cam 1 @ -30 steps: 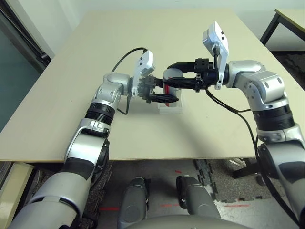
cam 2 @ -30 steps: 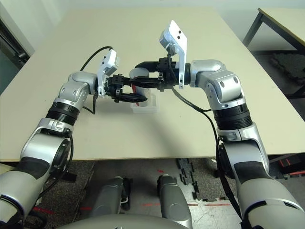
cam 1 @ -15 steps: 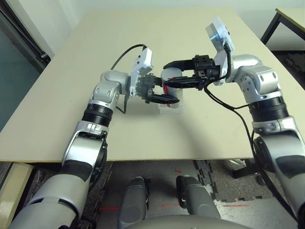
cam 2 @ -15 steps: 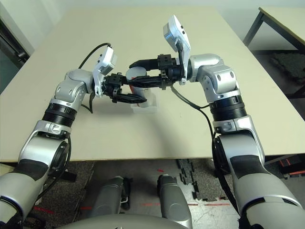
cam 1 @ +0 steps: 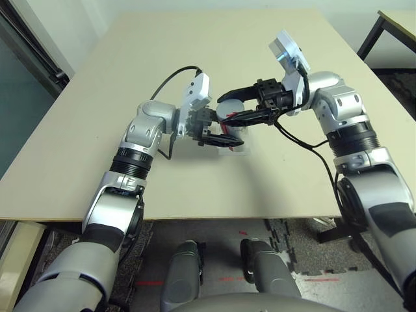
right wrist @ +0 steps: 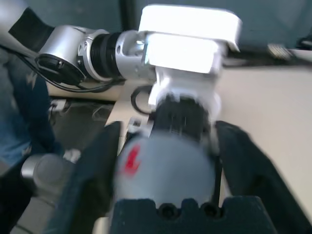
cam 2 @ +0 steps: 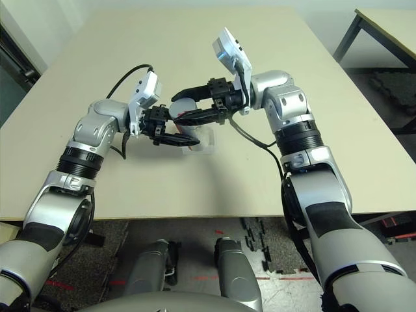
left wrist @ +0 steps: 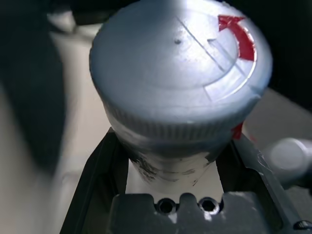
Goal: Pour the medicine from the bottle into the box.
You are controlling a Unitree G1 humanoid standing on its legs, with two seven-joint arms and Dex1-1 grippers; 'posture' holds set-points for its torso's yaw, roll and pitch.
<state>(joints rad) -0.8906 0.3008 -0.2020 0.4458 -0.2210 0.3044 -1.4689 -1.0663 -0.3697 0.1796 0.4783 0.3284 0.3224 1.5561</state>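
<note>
My paired head views look forward and down across the table [cam 1: 156,52]; wrist views face the bottle [left wrist: 180,73] closely.

No lettering, brand, number or word is legible on any item. One sign is noted: on the grey top of the bottle [left wrist: 180,63], a curved red arrow marking beside a pale arc. The same top bears a red mark, shape unclear.
</note>
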